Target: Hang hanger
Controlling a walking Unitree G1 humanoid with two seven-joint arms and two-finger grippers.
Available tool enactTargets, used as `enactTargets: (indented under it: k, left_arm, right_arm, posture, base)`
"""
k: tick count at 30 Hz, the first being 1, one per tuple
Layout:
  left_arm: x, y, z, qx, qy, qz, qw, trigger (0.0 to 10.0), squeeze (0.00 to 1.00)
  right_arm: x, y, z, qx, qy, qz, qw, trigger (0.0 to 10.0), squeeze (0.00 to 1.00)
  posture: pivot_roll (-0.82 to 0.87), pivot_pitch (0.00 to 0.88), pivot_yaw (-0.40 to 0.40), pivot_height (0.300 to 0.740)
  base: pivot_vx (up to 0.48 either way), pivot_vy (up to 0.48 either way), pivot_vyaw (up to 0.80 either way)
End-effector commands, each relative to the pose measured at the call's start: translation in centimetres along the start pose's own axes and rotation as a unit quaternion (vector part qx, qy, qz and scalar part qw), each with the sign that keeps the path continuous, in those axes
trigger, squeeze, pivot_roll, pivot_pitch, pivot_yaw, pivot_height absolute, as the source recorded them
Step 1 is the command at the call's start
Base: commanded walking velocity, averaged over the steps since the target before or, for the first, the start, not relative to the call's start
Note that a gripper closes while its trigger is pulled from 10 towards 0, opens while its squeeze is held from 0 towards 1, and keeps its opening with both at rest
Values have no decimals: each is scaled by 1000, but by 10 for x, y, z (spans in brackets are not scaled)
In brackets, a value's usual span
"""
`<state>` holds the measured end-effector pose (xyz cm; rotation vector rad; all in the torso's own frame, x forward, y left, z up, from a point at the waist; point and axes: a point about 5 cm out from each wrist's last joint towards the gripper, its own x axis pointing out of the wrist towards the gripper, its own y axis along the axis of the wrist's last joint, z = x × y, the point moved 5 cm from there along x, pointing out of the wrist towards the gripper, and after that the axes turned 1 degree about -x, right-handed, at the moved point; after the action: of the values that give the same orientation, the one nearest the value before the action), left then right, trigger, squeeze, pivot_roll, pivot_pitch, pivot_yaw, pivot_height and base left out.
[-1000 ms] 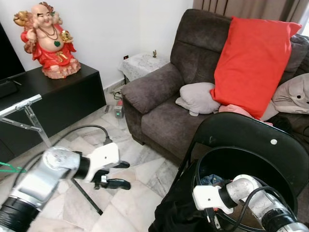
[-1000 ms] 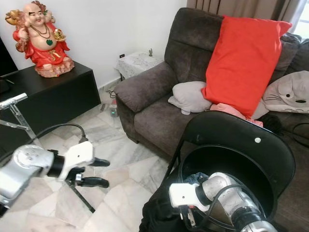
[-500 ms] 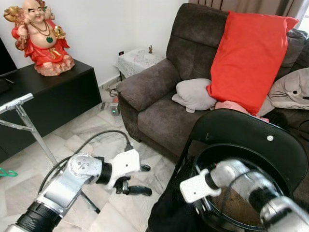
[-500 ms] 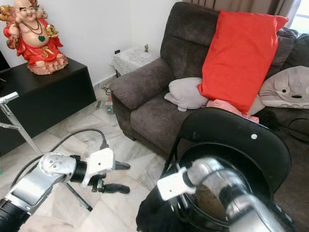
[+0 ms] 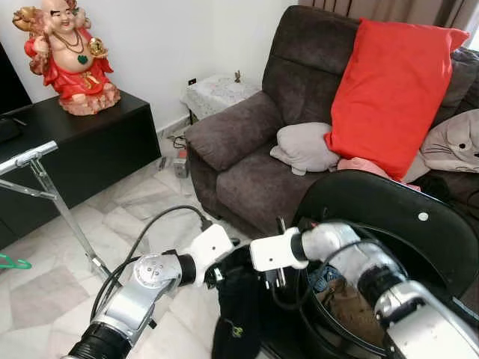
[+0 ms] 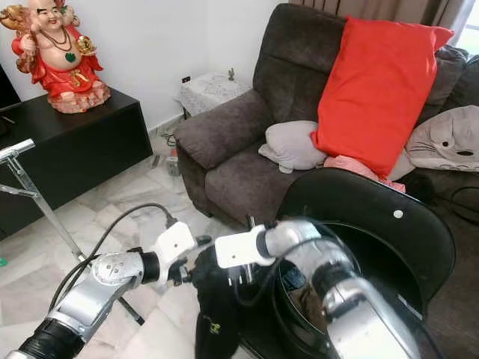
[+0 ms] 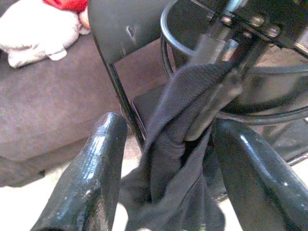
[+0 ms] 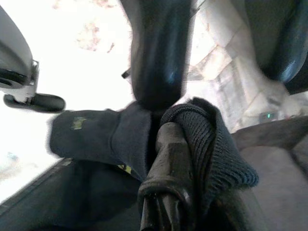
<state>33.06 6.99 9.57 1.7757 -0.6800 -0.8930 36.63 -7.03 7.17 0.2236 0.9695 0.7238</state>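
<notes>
A black garment [image 5: 238, 314] hangs limp above the floor beside a black laundry basket [image 6: 359, 239]. My right gripper [image 5: 273, 278] reaches left out of the basket and is shut on the garment's top edge [image 8: 211, 139]. My left gripper [image 7: 171, 127] comes in from the lower left. It stands open, with one finger [image 7: 103, 159] on each side of the hanging cloth just below the right gripper's hold. A small green piece [image 5: 13, 262], perhaps a hanger, lies at the far left edge by the metal rack [image 5: 45, 176].
The basket holds more clothes [image 5: 337, 295] and sits on a black folding chair [image 5: 397, 213]. A brown sofa [image 5: 239, 161] with a red cushion [image 5: 389, 90] is behind. A black cabinet [image 5: 97, 142] with a red statue [image 5: 67, 52] stands at left. Marble floor [image 5: 142, 209] lies between.
My right gripper has come up out of the basket and swung left, pulling the black garment with it. My left gripper has moved right until its fingers flank the cloth.
</notes>
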Motion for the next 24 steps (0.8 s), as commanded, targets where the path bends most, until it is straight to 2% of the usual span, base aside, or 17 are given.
enactTargets:
  k: [1,3,5,6,7,10,13,14,15,19,21,22,24]
  left_arm:
    - [-3,-6,-2,-10,13,-4,1000,10000,0]
    - [-5,-7,-8,-13,36,0,999,10000,0]
    - [-8,-9,-15,-17,61,4,998,10000,0]
    - [-12,-10,-22,-47,99,20,994,10000,0]
    - [-14,-11,-24,-60,113,28,991,10000,0]
    - [-24,-20,-36,-108,187,41,976,10000,0]
    - [-35,-31,-43,-155,257,48,953,10000,0]
    - [-37,-35,-44,-170,275,49,945,10000,0]
    - [-39,-38,-45,-179,290,50,939,10000,0]
    - [-41,-41,-47,-212,332,68,917,10000,0]
    - [-41,-41,-48,-216,344,73,911,10000,0]
    - [-42,-42,-49,-215,354,69,908,10000,0]
    - [-43,-42,-51,-222,364,72,902,10000,0]
  right_arm:
    - [-3,-6,4,39,-44,4,998,0,0]
    - [-3,-11,4,79,-80,12,994,0,0]
    - [-4,-16,10,148,-140,27,979,0,0]
    - [-8,-25,16,243,-210,45,946,0,0]
    - [-10,-29,17,279,-234,52,930,0,0]
    - [-18,-48,15,390,-312,62,864,0,0]
    - [-26,-64,9,477,-383,70,788,0,0]
    - [-27,-68,6,503,-398,77,764,4314,0]
    - [-26,-67,3,517,-404,89,749,10000,0]
    - [-25,-63,-2,530,-433,98,722,10000,0]
    - [-27,-64,-3,531,-450,86,713,10000,0]
    - [-34,-67,-1,533,-477,89,693,10000,0]
    - [-39,-70,-1,545,-494,90,672,10000,0]
  posture:
    - [18,48,9,740]
    - [23,50,11,740]
    - [26,48,12,740]
    - [28,51,20,740]
    - [28,51,20,740]
    - [19,55,34,740]
    - [9,59,46,740]
    - [8,59,47,740]
    - [8,60,50,740]
    - [4,55,57,740]
    - [6,52,60,740]
    - [6,45,63,740]
    - [5,44,65,740]
  base:
    - [0,0,0]
    - [0,0,0]
    - [0,0,0]
    - [0,0,0]
    - [0,0,0]
    - [0,0,0]
    - [0,0,0]
    - [0,0,0]
    - [0,0,0]
    - [0,0,0]
    - [0,0,0]
    - [0,0,0]
    - [0,0,0]
